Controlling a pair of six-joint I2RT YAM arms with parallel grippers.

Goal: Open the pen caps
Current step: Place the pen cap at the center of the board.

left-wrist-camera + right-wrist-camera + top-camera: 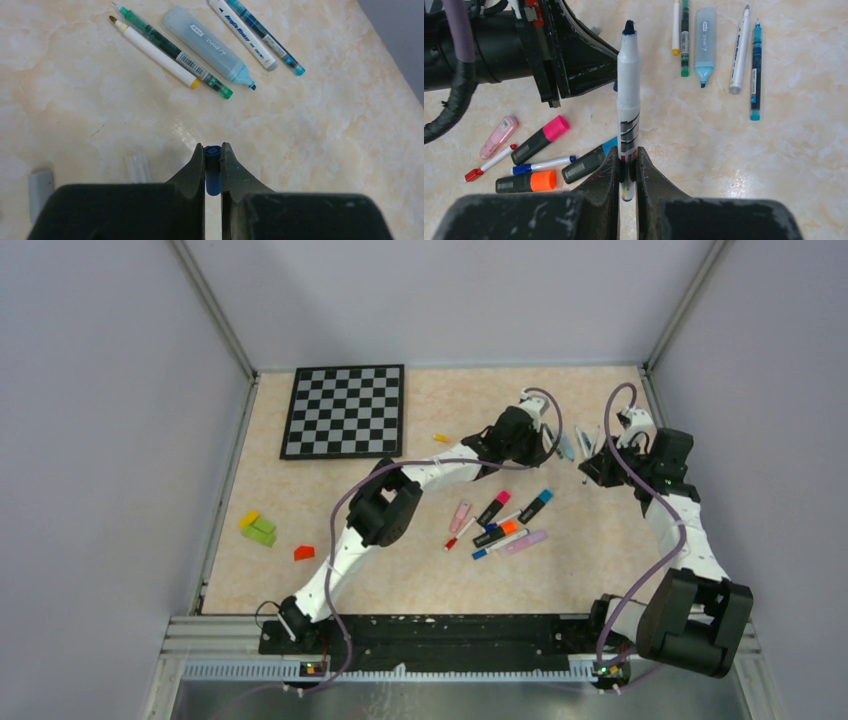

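Left gripper point(213, 150) pinched shut on a dark blue cap point(213, 172), off its pen, held over the bare table point(350, 150) on the wrist's side of the light-blue highlighter point(210, 47). Right gripper point(628, 157) clamped on a white marker point(629, 75), uncapped, dark blue tip pointing away from the wrist, left of the highlighter in the right wrist view. Flanking the highlighter in one loose row, tips bare: a green pen point(170, 47) and a yellow-ended white pen point(155, 52) on one side, a white acrylic marker point(242, 32) and a teal pen point(265, 35) on the other. Caps on, in a cluster left of the highlighter and nearer the arm bases: a pink-capped black marker point(540, 139), an orange-capped black marker point(526, 181), a blue-capped black marker point(584, 169), a pink highlighter point(499, 136), a red-capped thin pen point(489, 162), a blue-capped thin pen point(544, 164). Loose on the table, left of the highlighter and nearer the left wrist: a clear cap point(136, 167) and a pale grey cap point(40, 187). Well to the left of the highlighter in the overhead view: a checkerboard point(345, 410).
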